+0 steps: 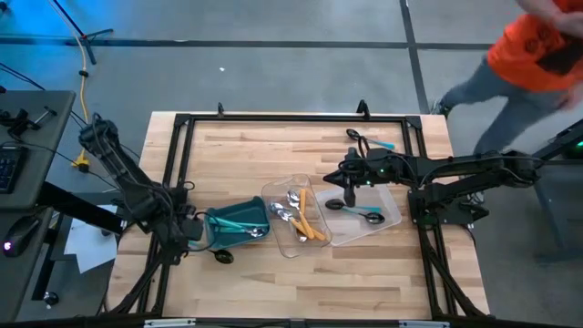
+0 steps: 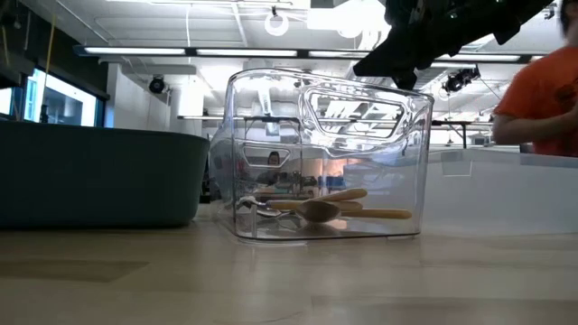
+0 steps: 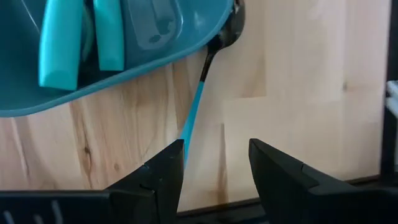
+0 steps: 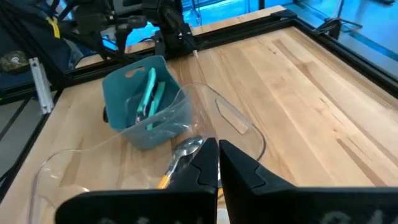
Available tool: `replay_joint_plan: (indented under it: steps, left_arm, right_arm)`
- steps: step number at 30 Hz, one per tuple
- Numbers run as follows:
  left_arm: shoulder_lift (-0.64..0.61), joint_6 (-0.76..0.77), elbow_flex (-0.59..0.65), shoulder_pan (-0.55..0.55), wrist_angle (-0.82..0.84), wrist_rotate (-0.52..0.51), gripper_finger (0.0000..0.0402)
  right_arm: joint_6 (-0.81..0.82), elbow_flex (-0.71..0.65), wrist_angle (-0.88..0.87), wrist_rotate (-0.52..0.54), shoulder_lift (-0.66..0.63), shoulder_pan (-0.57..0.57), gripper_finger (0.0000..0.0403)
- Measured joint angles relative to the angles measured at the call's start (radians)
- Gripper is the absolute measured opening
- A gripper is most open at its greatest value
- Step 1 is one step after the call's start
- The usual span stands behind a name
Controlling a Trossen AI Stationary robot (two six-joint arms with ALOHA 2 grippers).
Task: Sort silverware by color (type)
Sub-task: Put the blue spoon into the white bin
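Silverware is lying spread over the wooden surface (image 1: 237,155) in several containers. Teal-handled pieces (image 1: 239,219) are sitting in the teal bin (image 1: 260,211) at the left, and one black-headed teal spoon (image 1: 217,255) is lying on the wood just beside that bin, its head tucked under the bin's edge in the left wrist view. Orange-handled spoons (image 1: 310,226) with silver heads are resting in the middle clear tray (image 1: 276,191). Two teal spoons (image 1: 357,212) with black heads are lying in the right clear tray (image 1: 392,219), and another teal piece (image 1: 369,141) is lying on the bare wood near the far right corner.

Left tool (image 3: 214,165) is hanging low over the surface beside the bin, its fingers (image 3: 163,171) standing apart above the loose spoon's teal handle without clamping it. Right tool (image 4: 218,163) is hovering above the right tray, fingers pressed together with nothing between them.

A person in an orange shirt (image 1: 533,46) is standing beyond the far right corner.
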State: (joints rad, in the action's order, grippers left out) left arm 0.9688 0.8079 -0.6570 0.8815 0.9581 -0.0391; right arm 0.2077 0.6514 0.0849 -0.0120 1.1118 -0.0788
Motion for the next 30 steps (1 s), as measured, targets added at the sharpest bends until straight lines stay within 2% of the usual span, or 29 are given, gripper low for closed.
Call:
replay_joint_plan:
  steps: [7,30]
  left_arm:
    - [0.0,0.001,0.052,0.005,-0.043,-0.003,0.0168]
    - [0.0,-0.007,0.053,0.005,-0.043,-0.003,0.0168]
  right_arm:
    - [0.0,0.0,-0.01,0.029,0.0,0.0,0.0]
    - [0.0,0.0,-0.037,0.028,0.0,0.0,0.0]
